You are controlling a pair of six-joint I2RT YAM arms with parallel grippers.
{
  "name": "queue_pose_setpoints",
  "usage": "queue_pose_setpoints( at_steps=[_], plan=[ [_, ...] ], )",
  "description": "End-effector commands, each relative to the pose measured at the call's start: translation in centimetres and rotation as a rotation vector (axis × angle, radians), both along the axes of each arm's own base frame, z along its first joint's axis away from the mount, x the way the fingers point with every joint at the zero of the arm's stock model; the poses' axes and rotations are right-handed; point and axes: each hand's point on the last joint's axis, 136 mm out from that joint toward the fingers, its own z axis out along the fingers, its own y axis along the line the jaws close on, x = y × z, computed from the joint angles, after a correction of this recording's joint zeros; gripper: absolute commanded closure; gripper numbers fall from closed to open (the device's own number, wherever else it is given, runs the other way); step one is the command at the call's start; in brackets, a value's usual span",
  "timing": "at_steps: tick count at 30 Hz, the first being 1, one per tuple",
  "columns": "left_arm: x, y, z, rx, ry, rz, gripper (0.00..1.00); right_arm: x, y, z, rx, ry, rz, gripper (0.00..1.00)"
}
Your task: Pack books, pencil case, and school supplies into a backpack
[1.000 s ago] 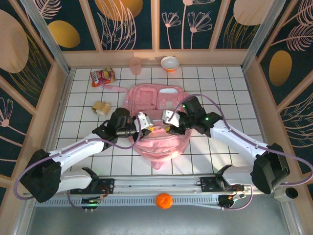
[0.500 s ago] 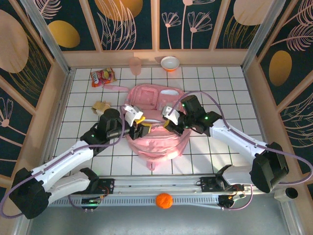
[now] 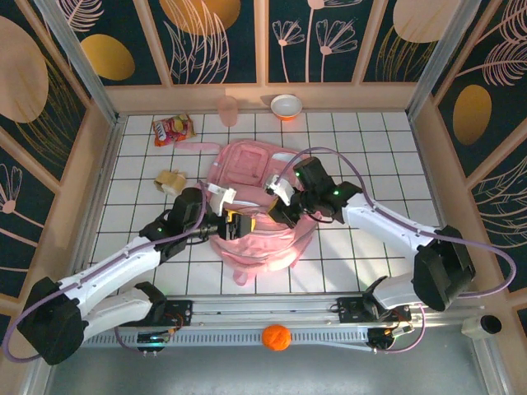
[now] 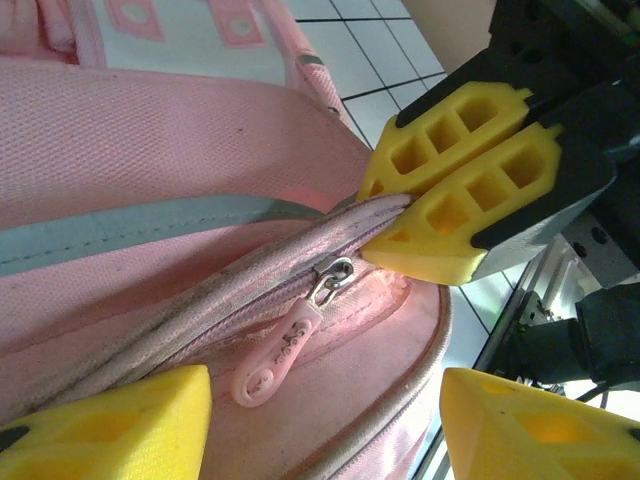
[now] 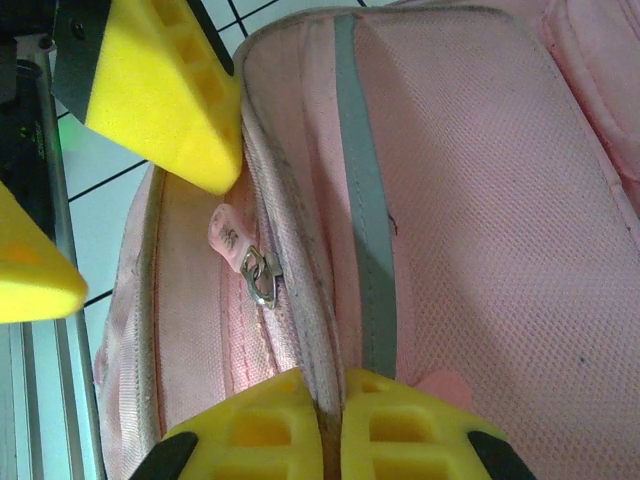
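The pink backpack (image 3: 257, 177) lies mid-table with both grippers at its near side. My right gripper (image 5: 325, 425) is shut on the backpack's (image 5: 470, 180) zip seam, pinching the fabric edge between its yellow fingers (image 4: 450, 170). My left gripper (image 4: 325, 425) stands open over the backpack (image 4: 150, 130), its fingers either side of the pink zip pull (image 4: 280, 350) and apart from it. In the top view, the left gripper (image 3: 235, 220) faces the right gripper (image 3: 278, 206) closely. A tan-yellow block of the school supplies (image 3: 171, 179) sits left of the bag. The books and pencil case are out of view.
A red-orange snack packet (image 3: 173, 129) lies at the back left. A pink cup (image 3: 228, 107) and an orange-white bowl (image 3: 286, 105) stand by the back wall. An orange ball (image 3: 276, 337) rests below the arm rail.
My left gripper has opened. The right gripper closed on the zip seam and moved slightly left. The backpack shifted leftward.
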Motion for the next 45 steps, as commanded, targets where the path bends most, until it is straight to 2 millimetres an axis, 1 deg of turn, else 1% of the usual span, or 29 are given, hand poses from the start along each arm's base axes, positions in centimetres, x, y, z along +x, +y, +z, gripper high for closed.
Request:
queue_pose_setpoints(
  at_steps=[1, 5, 6, 7, 10, 13, 16, 18, 20, 22, 25, 27, 31, 33, 35, 40, 42, 43, 45],
  plan=[
    [0.3, -0.3, -0.6, -0.003, 0.036, 0.013, 0.39, 0.2, 2.0, 3.9, 0.117, -0.028, 0.040, 1.00],
    [1.2, -0.6, -0.4, -0.004, 0.002, 0.021, 0.39, 0.1, 2.2, 4.1, 0.125, -0.030, 0.053, 1.00],
    [1.4, -0.9, -0.1, -0.012, -0.006, 0.014, 0.42, 0.1, 2.3, 4.1, 0.126, -0.028, 0.057, 1.00],
    [1.4, -1.2, 0.0, -0.020, -0.009, 0.001, 0.46, 0.1, 2.3, 4.1, 0.128, -0.026, 0.057, 1.00],
    [1.0, -2.5, 0.5, -0.047, 0.000, -0.059, 0.62, 0.3, 2.4, 4.0, 0.124, -0.025, 0.051, 1.00],
    [0.3, -3.2, 1.0, -0.037, -0.024, -0.113, 0.74, 0.8, 2.3, 4.0, 0.109, -0.035, 0.028, 1.00],
    [0.2, -3.1, 1.1, -0.035, -0.024, -0.112, 0.86, 1.2, 2.1, 3.8, 0.102, -0.045, 0.009, 1.00],
    [0.2, -2.7, 0.7, -0.016, -0.018, -0.099, 0.95, 1.1, 1.8, 3.7, 0.095, -0.045, 0.009, 1.00],
    [0.7, -1.9, -0.1, 0.036, -0.020, -0.048, 1.00, 1.0, 1.4, 3.4, 0.079, -0.048, 0.010, 1.00],
    [1.6, -0.5, -1.3, 0.112, -0.025, 0.034, 1.00, 0.7, 0.7, 3.1, 0.059, -0.057, 0.025, 1.00],
    [2.5, 1.7, -2.7, 0.205, -0.030, 0.133, 1.00, -0.3, -0.5, 2.9, 0.029, -0.095, 0.090, 1.00],
    [2.9, 3.1, -3.6, 0.247, -0.023, 0.182, 1.00, -0.8, -1.5, 2.9, 0.019, -0.121, 0.128, 1.00],
    [3.7, 6.0, -4.8, 0.349, -0.034, 0.265, 1.00, -0.9, -3.7, 3.5, 0.026, -0.148, 0.162, 1.00],
    [4.1, 7.3, -5.0, 0.390, -0.047, 0.304, 1.00, -1.2, -4.3, 4.0, 0.040, -0.166, 0.186, 1.00],
    [4.6, 8.4, -5.0, 0.408, -0.059, 0.339, 1.00, -1.0, -5.1, 4.4, 0.052, -0.185, 0.196, 1.00],
    [6.2, 11.5, -5.4, 0.452, -0.059, 0.440, 1.00, -1.6, -6.1, 5.2, 0.083, -0.230, 0.250, 1.00],
    [7.0, 12.5, -5.6, 0.455, -0.061, 0.479, 1.00, -1.5, -6.5, 5.6, 0.099, -0.246, 0.249, 1.00],
    [7.4, 12.7, -5.7, 0.445, -0.060, 0.491, 1.00, -1.3, -6.5, 5.8, 0.108, -0.252, 0.242, 1.00],
    [8.1, 12.2, -5.5, 0.414, -0.058, 0.489, 1.00, -0.8, -6.4, 5.9, 0.119, -0.250, 0.215, 1.00]
  ],
)
